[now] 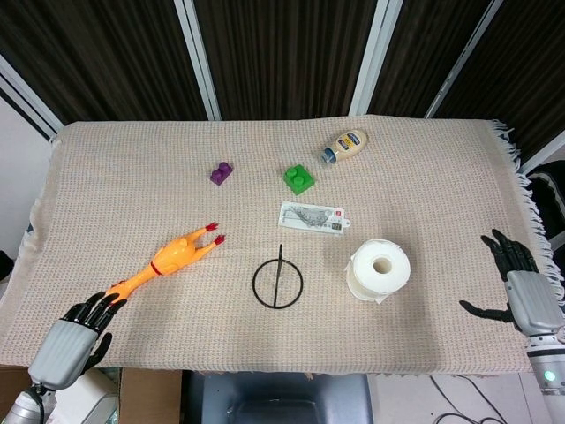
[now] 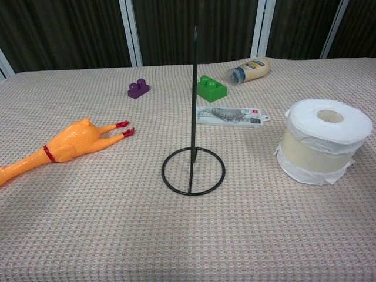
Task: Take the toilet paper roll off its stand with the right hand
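Roll [image 1: 380, 268] off stand [image 1: 277, 283]; R hand [image 1: 521, 287] empty, fingers spread.

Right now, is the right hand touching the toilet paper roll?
Apart. The head view shows the right hand open near the table's right edge, with bare cloth between it and the toilet paper roll.

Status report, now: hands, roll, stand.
Both hands open: right hand at table's right edge, left hand at front-left corner. Roll off the stand, upright on the cloth beside it. Nothing in the way.

Soft paper roll [image 1: 380, 268], thin black metal stand [image 1: 278, 282], coarse woven cloth [image 1: 132, 194]
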`<state>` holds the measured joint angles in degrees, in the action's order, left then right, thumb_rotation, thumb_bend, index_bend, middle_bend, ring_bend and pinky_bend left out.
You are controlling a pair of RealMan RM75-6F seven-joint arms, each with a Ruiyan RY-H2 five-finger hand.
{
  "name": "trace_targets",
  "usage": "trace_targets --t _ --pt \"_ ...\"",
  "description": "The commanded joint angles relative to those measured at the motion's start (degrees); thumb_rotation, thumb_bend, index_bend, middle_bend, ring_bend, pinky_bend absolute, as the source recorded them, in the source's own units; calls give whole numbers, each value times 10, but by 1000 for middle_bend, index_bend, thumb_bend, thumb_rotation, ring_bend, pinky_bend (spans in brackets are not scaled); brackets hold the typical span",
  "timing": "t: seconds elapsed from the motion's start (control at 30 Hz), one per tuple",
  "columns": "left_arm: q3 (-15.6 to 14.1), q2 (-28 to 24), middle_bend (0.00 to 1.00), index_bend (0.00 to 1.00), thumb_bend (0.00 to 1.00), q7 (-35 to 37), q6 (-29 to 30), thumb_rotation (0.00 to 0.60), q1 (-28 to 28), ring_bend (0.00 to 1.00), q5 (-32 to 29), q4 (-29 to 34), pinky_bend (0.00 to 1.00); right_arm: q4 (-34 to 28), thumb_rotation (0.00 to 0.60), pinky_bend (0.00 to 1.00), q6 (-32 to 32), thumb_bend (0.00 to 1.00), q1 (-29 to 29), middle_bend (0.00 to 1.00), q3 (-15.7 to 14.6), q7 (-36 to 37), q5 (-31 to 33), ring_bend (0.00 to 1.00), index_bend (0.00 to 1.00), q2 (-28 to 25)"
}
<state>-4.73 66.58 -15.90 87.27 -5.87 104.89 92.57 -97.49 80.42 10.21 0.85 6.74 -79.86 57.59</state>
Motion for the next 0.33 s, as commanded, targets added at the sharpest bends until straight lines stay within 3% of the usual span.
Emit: trace_targets --t 0.03,0.33 --pt "1 0 168 175 549 0 -3 600 -1 159 -2 1 367 3 600 65 -2 114 -7 0 0 -26 4 0 0 10" --pt "1 -1 168 175 550 5 -3 600 -4 159 -3 1 367 1 600 65 -11 114 -13 0 2 -33 1 0 0 12"
